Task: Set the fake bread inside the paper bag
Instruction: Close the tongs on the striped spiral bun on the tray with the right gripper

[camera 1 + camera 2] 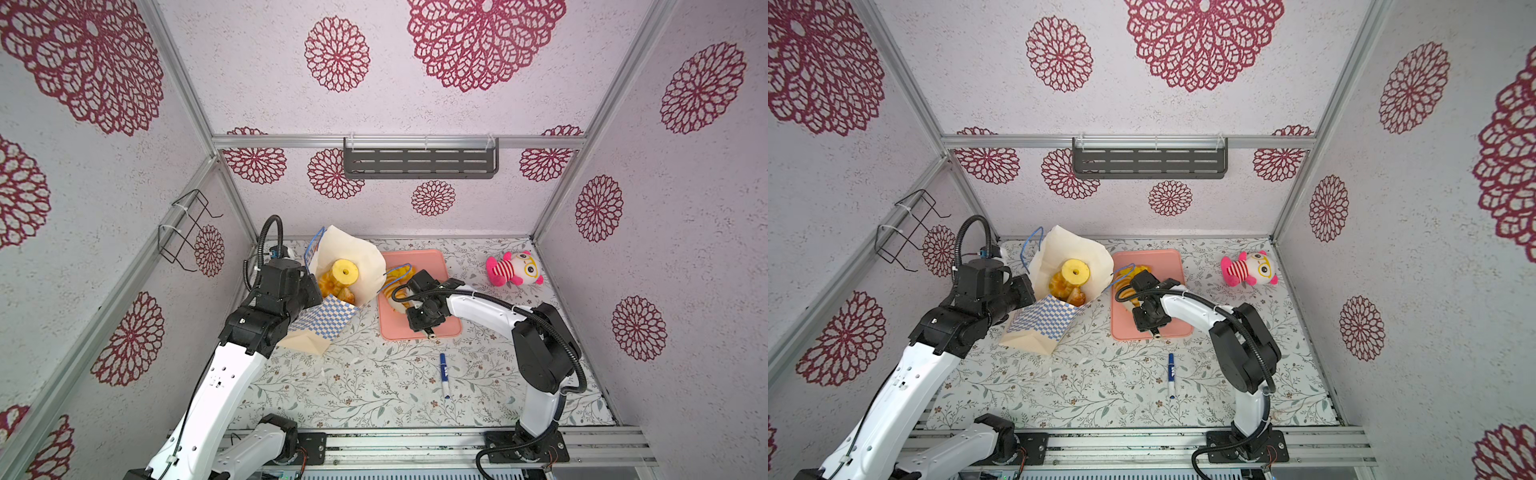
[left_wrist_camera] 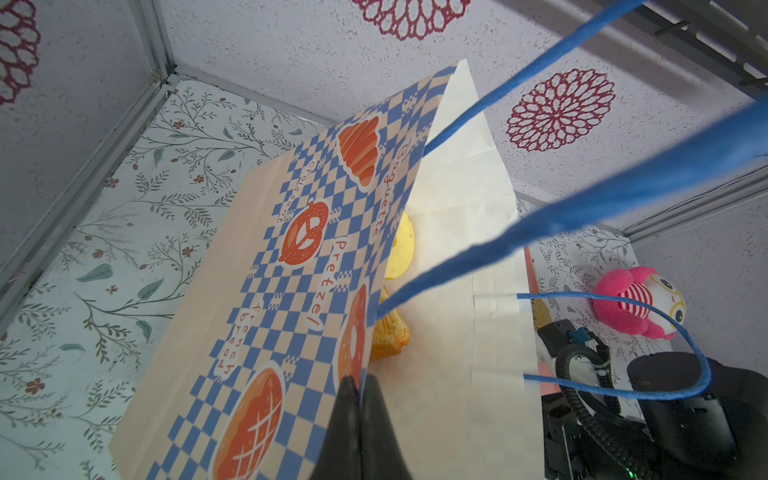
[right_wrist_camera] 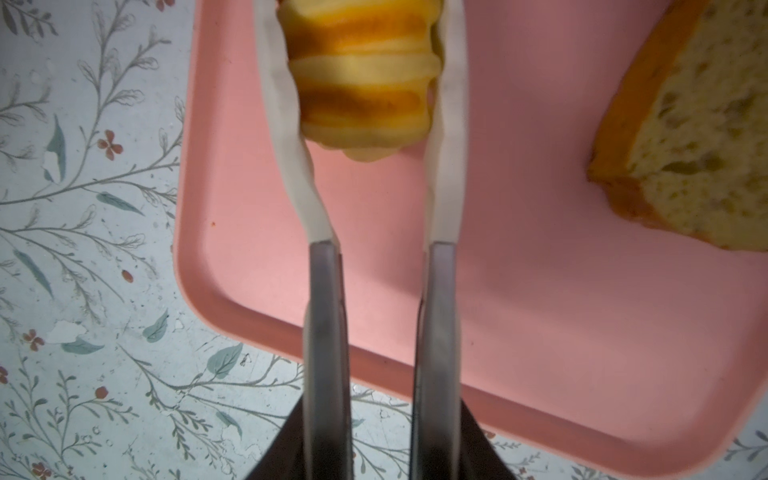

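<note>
My right gripper point(image 3: 360, 50) sits closest in the right wrist view. Both white pads are bowed around the ridged loaf point(image 3: 361, 104), clamped on its two long sides. The loaf is pale yellow with orange-brown bands across it, and its rounded end points back at my wrist. It's over the pink tray point(image 3: 540, 299); can't tell if it's lifted or resting. A wedge piece point(image 3: 685, 124) with an orange crust and a speckled pale face lies apart from the loaf on the same tray. My left gripper point(image 2: 360, 399) has its black fingers pinched tight on the rim of the paper bag point(image 2: 291, 270), at the checked wall. The bag is cream with blue-and-white checks, orange pastry prints and blue cord handles point(image 2: 582, 208). In both top views it leans on the floral table point(image 1: 374, 395) just left of the tray, with its mouth gaping. Inside, a yellow ring cake point(image 1: 345, 272) sits on top of other golden pieces point(image 1: 347, 296). Outward from there, a pink plush toy point(image 1: 515, 269) lies at the far right, and a blue marker point(image 1: 444, 374) lies on the table nearer my bases than the tray.
</note>
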Tool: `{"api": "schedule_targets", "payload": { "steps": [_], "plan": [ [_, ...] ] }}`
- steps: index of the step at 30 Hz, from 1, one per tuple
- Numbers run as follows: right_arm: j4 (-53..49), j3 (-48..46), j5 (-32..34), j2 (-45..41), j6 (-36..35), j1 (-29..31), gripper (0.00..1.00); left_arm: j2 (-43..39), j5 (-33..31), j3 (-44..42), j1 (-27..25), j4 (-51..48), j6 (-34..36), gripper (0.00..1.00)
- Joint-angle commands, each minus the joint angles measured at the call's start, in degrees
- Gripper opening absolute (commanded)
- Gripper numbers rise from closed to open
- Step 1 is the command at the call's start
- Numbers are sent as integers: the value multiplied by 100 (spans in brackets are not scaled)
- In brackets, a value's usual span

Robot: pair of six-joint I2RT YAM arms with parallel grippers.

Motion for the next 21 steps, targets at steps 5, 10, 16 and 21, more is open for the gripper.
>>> {"api": "schedule_targets", "payload": {
  "steps": [5, 10, 16, 21],
  "plan": [
    [114, -82, -47, -671, -11, 25, 33, -88, -75, -55, 67, -24, 25, 0],
    [117, -275, -49, -1071, 66, 16, 32, -88, -84, -37, 66, -26, 22, 0],
    [38, -574, 53, -1540, 143, -43, 32, -87, -80, -15, 81, -20, 12, 0],
    [-7, -890, 97, -2008, 157, -290, 32, -28, -43, 29, 77, -8, 14, 0]
  ]
}}
